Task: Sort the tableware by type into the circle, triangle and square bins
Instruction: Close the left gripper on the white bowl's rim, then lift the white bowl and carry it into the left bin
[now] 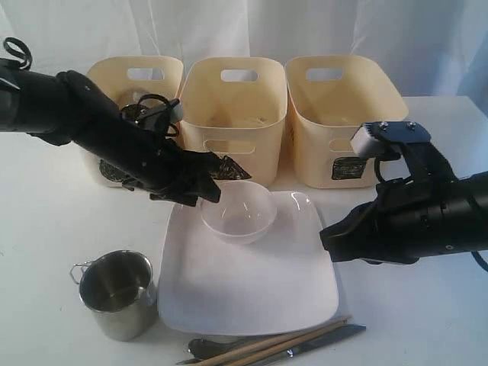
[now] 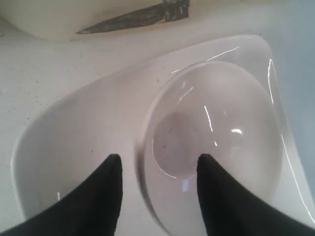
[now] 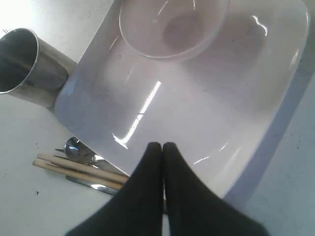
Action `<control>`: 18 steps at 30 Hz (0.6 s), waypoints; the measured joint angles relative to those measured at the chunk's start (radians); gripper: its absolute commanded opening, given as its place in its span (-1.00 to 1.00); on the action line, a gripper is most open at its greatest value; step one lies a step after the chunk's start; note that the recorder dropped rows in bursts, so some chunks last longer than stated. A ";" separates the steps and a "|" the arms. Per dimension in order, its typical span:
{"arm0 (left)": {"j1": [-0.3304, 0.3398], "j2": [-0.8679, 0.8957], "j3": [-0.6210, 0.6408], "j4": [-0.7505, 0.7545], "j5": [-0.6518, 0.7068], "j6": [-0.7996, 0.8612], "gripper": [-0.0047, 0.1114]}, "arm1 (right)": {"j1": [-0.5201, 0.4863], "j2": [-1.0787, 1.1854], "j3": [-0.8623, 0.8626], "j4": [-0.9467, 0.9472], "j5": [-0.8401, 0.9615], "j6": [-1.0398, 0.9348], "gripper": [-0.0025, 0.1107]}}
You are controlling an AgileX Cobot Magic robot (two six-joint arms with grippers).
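Observation:
A small white bowl [image 1: 238,212] sits on the back part of a large white square plate [image 1: 244,293]. My left gripper [image 1: 210,194] is open at the bowl's left rim. In the left wrist view the left gripper [image 2: 160,160] has the rim between its fingers: one finger [image 2: 106,191] stands over the plate [image 2: 83,118], the other [image 2: 216,191] over the inside of the bowl [image 2: 221,132]. My right gripper [image 1: 326,238] hovers shut and empty over the plate's right edge, seen in the right wrist view as the right gripper [image 3: 162,145] above the plate [image 3: 206,98]. Three cream bins [image 1: 236,99] stand behind.
A steel mug [image 1: 116,293] stands left of the plate. Wooden chopsticks [image 1: 282,345], a knife [image 1: 329,337] and a spoon [image 3: 78,149] lie along the plate's front edge. The middle bin bears a dark triangle mark [image 1: 230,168], the right bin a square mark [image 1: 341,169].

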 measured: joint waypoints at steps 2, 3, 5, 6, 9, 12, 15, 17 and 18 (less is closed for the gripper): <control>-0.010 0.026 -0.008 0.000 -0.003 -0.024 -0.03 | 0.000 0.000 0.000 -0.002 0.006 0.000 -0.96; -0.011 0.037 -0.009 0.000 -0.005 -0.036 -0.07 | 0.000 0.000 0.000 -0.002 0.012 0.001 -0.96; -0.011 0.051 -0.009 0.000 -0.007 -0.043 -0.23 | 0.000 0.000 0.000 -0.002 0.021 0.002 -0.96; -0.011 0.056 -0.009 0.000 -0.007 -0.047 -0.31 | 0.000 0.000 0.000 -0.002 0.021 0.002 -0.96; -0.011 0.058 -0.009 0.000 -0.007 -0.048 -0.58 | 0.000 0.000 0.000 -0.002 0.025 0.002 -0.96; -0.011 0.060 -0.009 0.002 -0.009 -0.050 -0.91 | 0.000 0.000 0.000 -0.002 0.025 0.002 -0.96; -0.011 0.061 -0.009 0.004 -0.007 -0.051 -0.92 | 0.000 0.000 0.000 -0.002 0.025 0.002 -0.96; -0.011 0.061 -0.009 0.004 0.000 -0.051 -0.92 | 0.000 0.000 0.000 -0.002 0.025 0.002 -0.96; -0.011 0.061 -0.009 0.004 0.010 -0.051 -0.92 | 0.000 0.000 0.000 -0.002 0.025 0.002 -0.96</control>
